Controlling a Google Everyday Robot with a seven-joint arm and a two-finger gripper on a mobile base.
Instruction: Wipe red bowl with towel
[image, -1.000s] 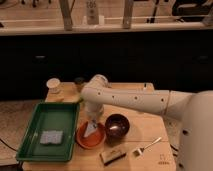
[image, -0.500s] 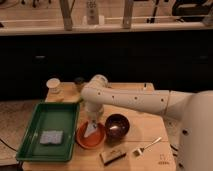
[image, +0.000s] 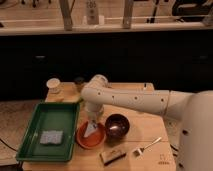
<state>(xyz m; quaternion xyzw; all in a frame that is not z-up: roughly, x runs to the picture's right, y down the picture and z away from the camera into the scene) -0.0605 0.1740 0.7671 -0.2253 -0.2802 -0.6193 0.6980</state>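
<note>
The red bowl (image: 86, 140) is a shallow orange-red dish on the wooden table, just right of the green tray. The towel (image: 90, 129), a small pale triangle of cloth, lies inside it. My white arm reaches in from the right and bends down over the dish. The gripper (image: 92, 120) hangs at the towel's upper tip, directly above the red bowl. The arm's wrist hides only a small back part of the bowl.
A dark maroon bowl (image: 117, 125) stands against the red bowl's right side. The green tray (image: 64, 117) holds a grey-blue sponge (image: 51, 136). A fork (image: 147, 146) and a small brown block (image: 112, 155) lie near the front edge. A cup (image: 53, 85) and a dark jar (image: 79, 82) stand at the back left.
</note>
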